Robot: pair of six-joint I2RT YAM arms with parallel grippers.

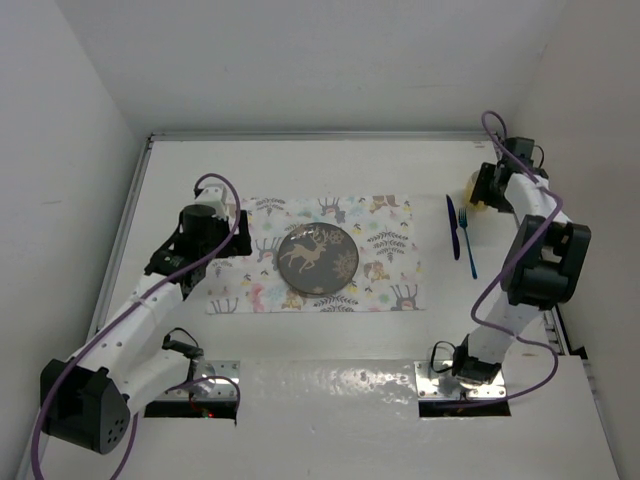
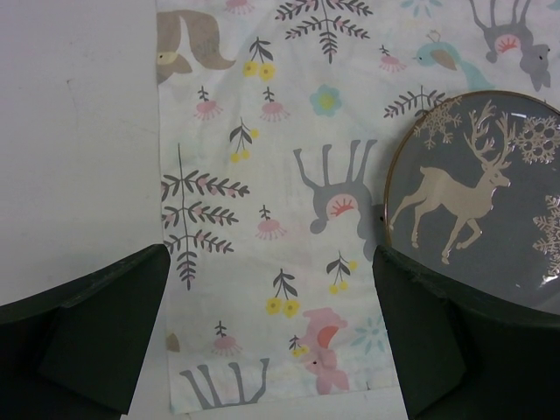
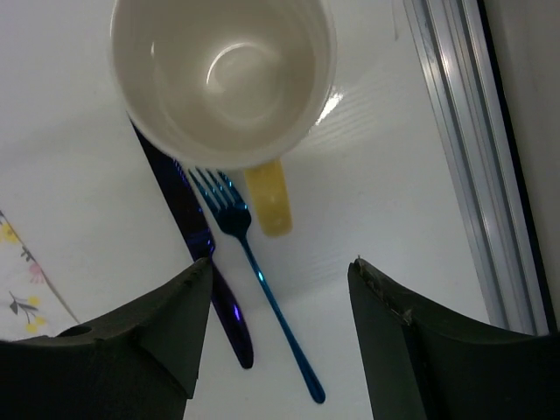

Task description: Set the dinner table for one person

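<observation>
blue fork (image 3: 271,306) and knife (image 3: 229,328) — just beside mug (image 3: 223,79)

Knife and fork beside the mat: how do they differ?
The knife is darker, violet-blue, with a broad blade; the fork is brighter blue with tines. The knife lies nearer the mat; the fork reaches farther toward the near edge. Both are glossy and lie flat, roughly parallel.

We can read no text, label, brand, number or sign in any view. The cloth (image 1: 390,285) at mid-frame in the top view carries only printed animals, flowers and leaves. The plate (image 1: 316,259) on it shows only a deer and snowflakes.
</observation>
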